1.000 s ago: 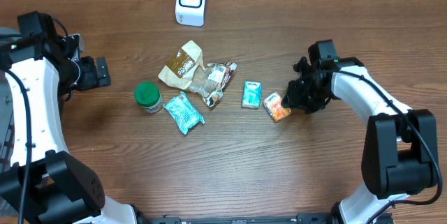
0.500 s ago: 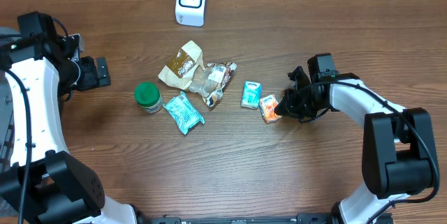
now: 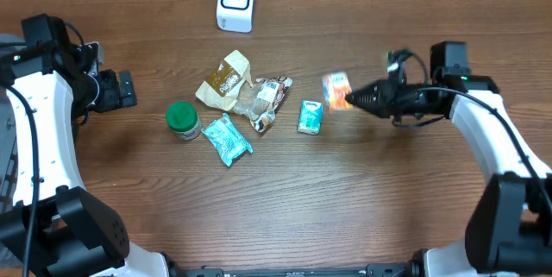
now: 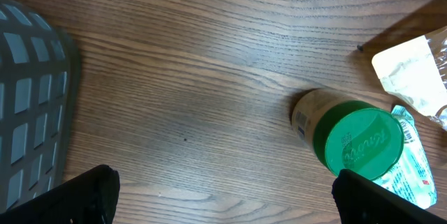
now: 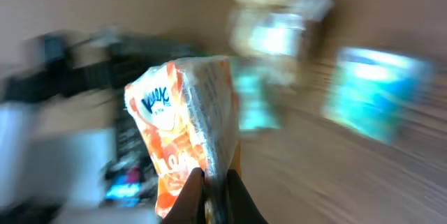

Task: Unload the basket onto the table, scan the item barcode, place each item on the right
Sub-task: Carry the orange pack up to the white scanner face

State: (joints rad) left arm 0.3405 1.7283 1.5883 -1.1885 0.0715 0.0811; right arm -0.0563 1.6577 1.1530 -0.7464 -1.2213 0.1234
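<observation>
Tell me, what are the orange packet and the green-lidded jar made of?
Orange packet: likely thin glossy plastic film; it shows sheen and a thin sealed edge. Jar: seemingly tan plastic with a label; its green lid looks like smooth moulded plastic with raised lettering.

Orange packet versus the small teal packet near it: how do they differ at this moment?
The orange packet is pinched by its edge in the shut right gripper and looks clear of the table. The teal packet lies flat on the wood, untouched. The orange packet is orange and white, while the teal packet is blue-green. The orange packet shows blurred overhead, the teal packet sharp. Both are small printed packs of similar size.
</observation>
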